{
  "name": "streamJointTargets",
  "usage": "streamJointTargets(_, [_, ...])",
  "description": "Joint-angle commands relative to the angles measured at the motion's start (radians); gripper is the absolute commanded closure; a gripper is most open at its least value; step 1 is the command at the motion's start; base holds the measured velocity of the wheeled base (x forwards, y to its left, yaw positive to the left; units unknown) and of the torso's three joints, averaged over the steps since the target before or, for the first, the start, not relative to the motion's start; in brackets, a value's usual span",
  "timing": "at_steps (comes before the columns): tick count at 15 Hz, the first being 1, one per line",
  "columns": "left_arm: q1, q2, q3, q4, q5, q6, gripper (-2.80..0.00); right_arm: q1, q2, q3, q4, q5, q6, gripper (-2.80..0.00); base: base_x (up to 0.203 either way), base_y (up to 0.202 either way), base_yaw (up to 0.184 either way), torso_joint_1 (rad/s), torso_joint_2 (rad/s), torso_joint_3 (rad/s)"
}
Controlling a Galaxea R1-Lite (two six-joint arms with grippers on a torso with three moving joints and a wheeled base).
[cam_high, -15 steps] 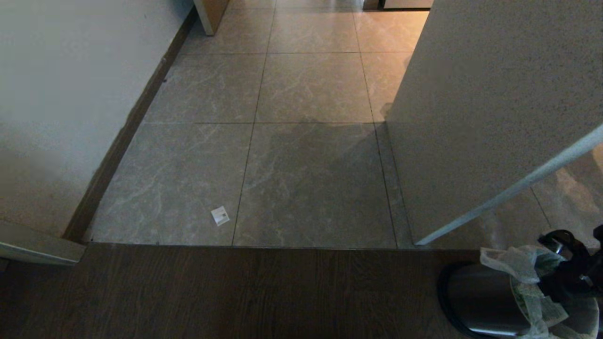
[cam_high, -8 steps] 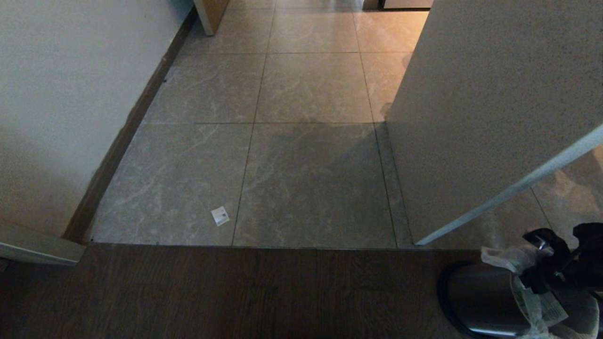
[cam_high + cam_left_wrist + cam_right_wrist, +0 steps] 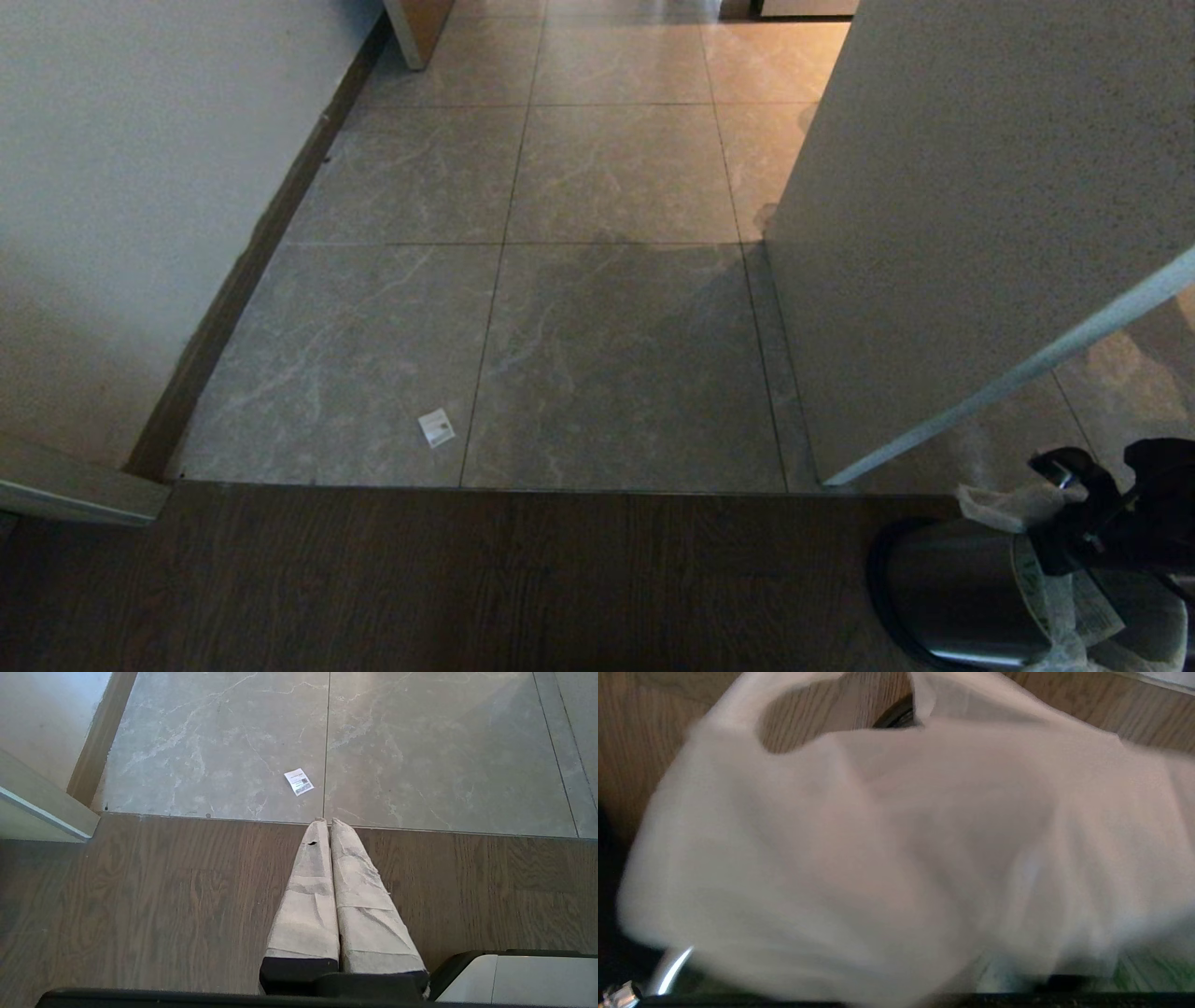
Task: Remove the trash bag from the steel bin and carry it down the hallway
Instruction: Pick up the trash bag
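The steel bin (image 3: 952,588) stands at the lower right on the dark wood floor. The trash bag (image 3: 1004,509), thin white plastic with green print, sticks up out of its rim. My right gripper (image 3: 1064,532) is at the bin's top, shut on the bag's bunched upper edge. In the right wrist view the trash bag (image 3: 896,849) fills nearly everything, its folds drawn toward the jaws, and a handle loop shows above it. My left gripper (image 3: 326,821) hangs shut over the wood floor, holding nothing. The hallway (image 3: 607,355) of tiles runs ahead.
A pale wall panel (image 3: 934,233) juts in on the right, close behind the bin. The left wall (image 3: 121,187) has dark skirting, and a white frame end (image 3: 75,490) sits at its foot. A small paper slip (image 3: 436,427) lies on the tiles near the threshold.
My right gripper has shifted a little to the left and down and closed; the bag's top, fluffed out before, is now flattened and bunched in it. The bin and camera have not moved.
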Motion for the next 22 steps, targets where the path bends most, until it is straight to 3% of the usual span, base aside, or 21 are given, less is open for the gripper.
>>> streamJointTargets(1, [0.0,0.0,0.0,0.0,0.0,0.0,0.0,-0.01,-0.07,0.017,0.008,0.003,-0.005,0.0,0.0,0.0,0.0,0.0,0.0,0.0])
streamJointTargets(8, [0.0,0.0,0.0,0.0,0.0,0.0,0.0,-0.112,-0.473,0.143,0.148,0.003,-0.05,0.0,0.0,0.0,0.0,0.0,0.0,0.0])
streamJointTargets(13, [0.0,0.0,0.0,0.0,0.0,0.0,0.0,-0.181,-0.805,0.167,0.451,0.018,-0.148,0.0,0.0,0.0,0.0,0.0,0.0,0.0])
streamJointTargets(17, [0.0,0.0,0.0,0.0,0.002,0.0,0.0,-0.19,-0.864,0.1,0.536,0.019,-0.163,0.0,0.0,0.0,0.0,0.0,0.0,0.0])
streamJointTargets(22, [0.0,0.0,0.0,0.0,0.0,0.0,0.0,-0.19,-0.826,0.182,0.513,0.01,-0.18,0.0,0.0,0.0,0.0,0.0,0.0,0.0])
